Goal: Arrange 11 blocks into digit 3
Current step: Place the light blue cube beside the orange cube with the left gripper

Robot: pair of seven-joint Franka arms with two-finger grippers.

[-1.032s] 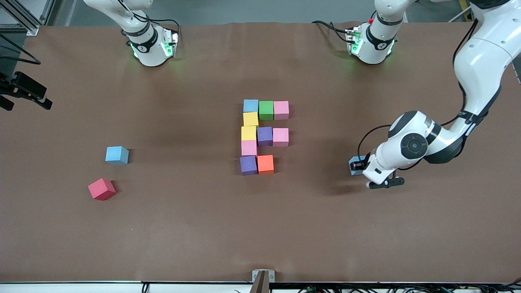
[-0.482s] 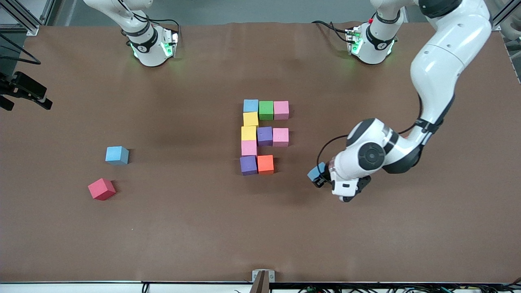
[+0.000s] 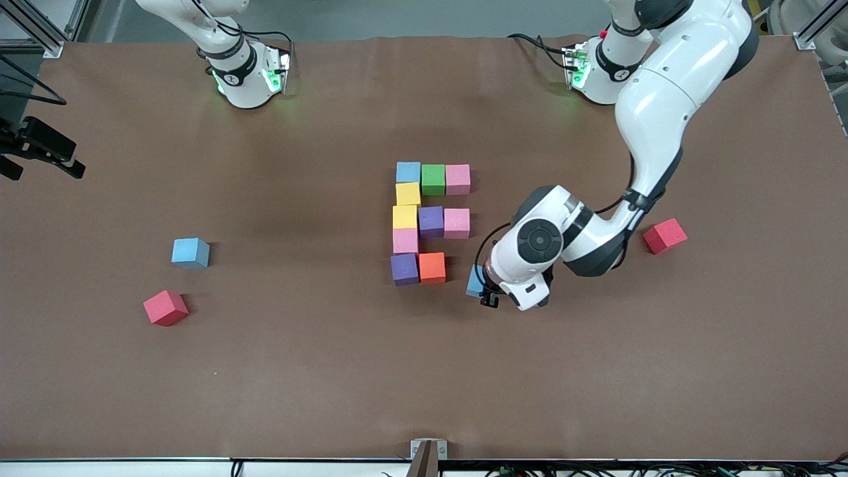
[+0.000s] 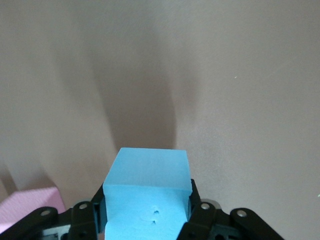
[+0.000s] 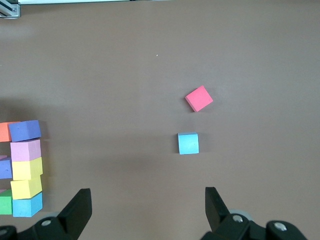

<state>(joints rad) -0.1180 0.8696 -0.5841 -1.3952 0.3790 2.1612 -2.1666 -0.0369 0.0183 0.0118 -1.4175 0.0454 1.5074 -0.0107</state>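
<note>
Left pincer (image 3: 488, 291) clenched on light blue block (image 4: 148, 192) beside orange block (image 3: 432, 267), right pincer (image 5: 145, 204) released, waiting

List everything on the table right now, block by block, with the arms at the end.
figure of cubes: ten touching cubes at mid-table. Farthest bar light blue, green, pink; middle bar yellow, purple, pink; nearest bar purple, orange, one spot unfilled; yellow and pink cubes link the bars.
held light blue cube: one, in the left gripper, beside the orange cube.
loose light blue cube: one, toward the right arm's end.
red cubes: two, one nearer the camera than the loose light blue cube, one toward the left arm's end.
table: one, brown.
left gripper: shut on the held light blue cube, just above the table.
right gripper: open, waiting high over the table.
</note>
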